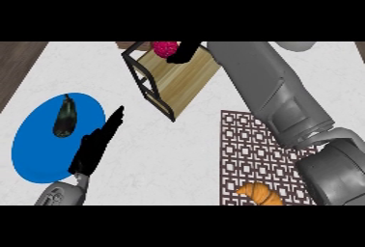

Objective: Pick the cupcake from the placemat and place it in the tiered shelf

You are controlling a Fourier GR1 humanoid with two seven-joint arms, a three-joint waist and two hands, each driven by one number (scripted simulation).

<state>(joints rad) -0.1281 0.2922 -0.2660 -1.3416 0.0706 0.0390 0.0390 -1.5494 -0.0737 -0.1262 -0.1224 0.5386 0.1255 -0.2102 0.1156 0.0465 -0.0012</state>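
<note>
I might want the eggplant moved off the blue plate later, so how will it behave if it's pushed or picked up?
Lying on its side on the blue plate, the eggplant is rounded and elongated, so a sideways nudge would probably roll it. Its skin looks smooth, so it may slip when pinched. It seems solid, likely stiff, not floppy.

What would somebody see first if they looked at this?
Probably the long grey arm stretched up to the shelf at the top, where the right hand holds a bright pink cupcake. Next comes the big blue plate at the left, with a dark eggplant on it. An orange croissant lies on the placemat at the lower right.
</note>
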